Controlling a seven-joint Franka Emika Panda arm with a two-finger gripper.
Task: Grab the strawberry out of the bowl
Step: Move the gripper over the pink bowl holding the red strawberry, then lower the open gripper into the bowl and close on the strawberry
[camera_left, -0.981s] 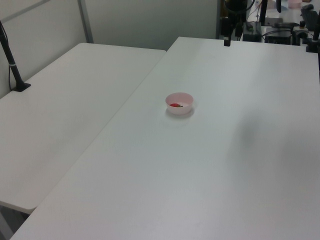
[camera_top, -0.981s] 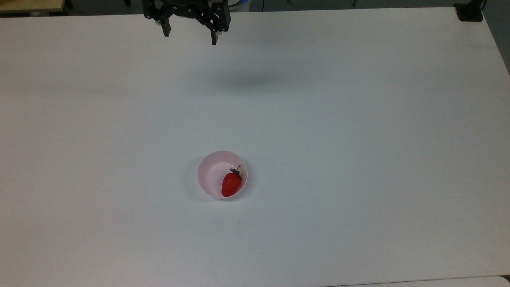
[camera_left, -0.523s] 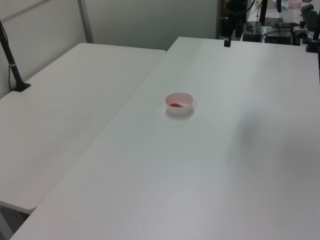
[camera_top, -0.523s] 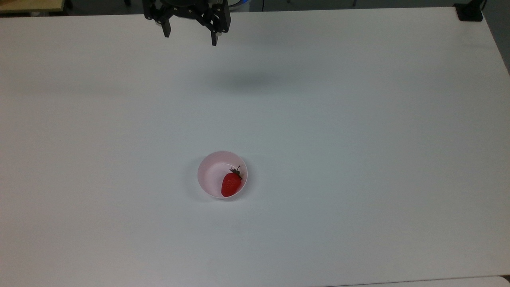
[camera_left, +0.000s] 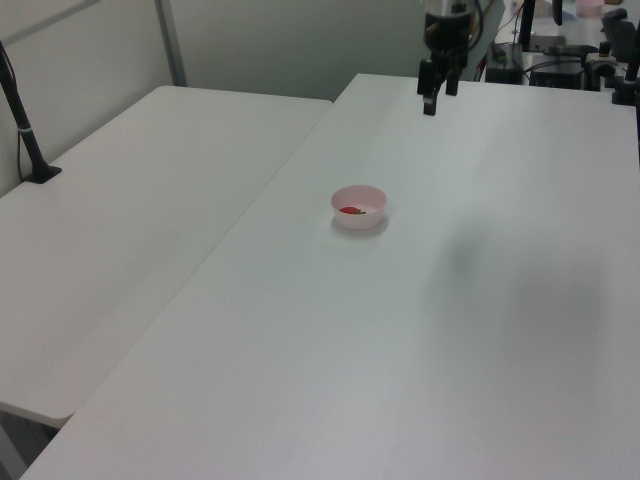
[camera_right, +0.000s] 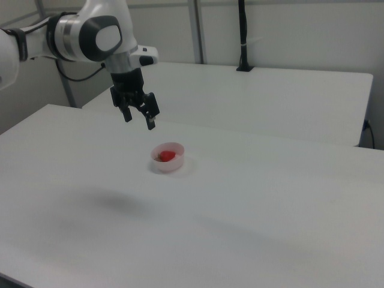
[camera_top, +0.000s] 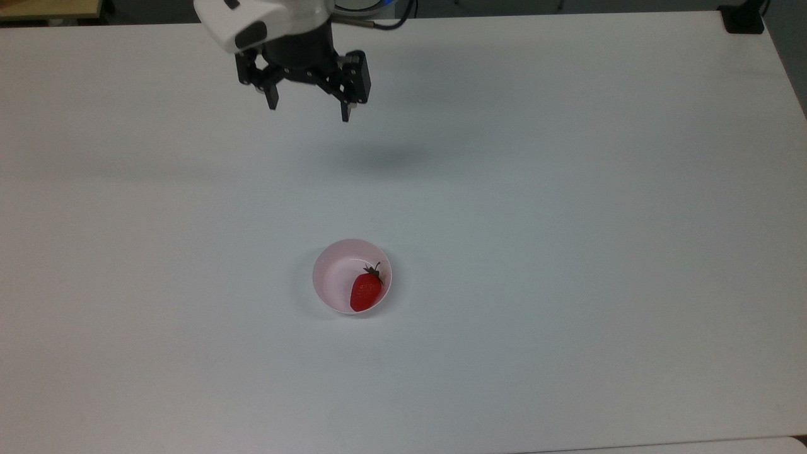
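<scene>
I see my black two-finger pincer (camera_top: 309, 113) spread wide and empty, well apart from the pale pink plastic bowl (camera_top: 328, 277) where the red strawberry (camera_top: 365, 292) waits ungrasped.

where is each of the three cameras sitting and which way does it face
Top view: high above, looking down on the table; the gripper hangs open near the top edge.
Left view: raised at one end, looking along the table toward the arm; gripper at the far end.
Right view: low at the side, facing across; arm and gripper above the bowl.
All three share the bowl and strawberry.
</scene>
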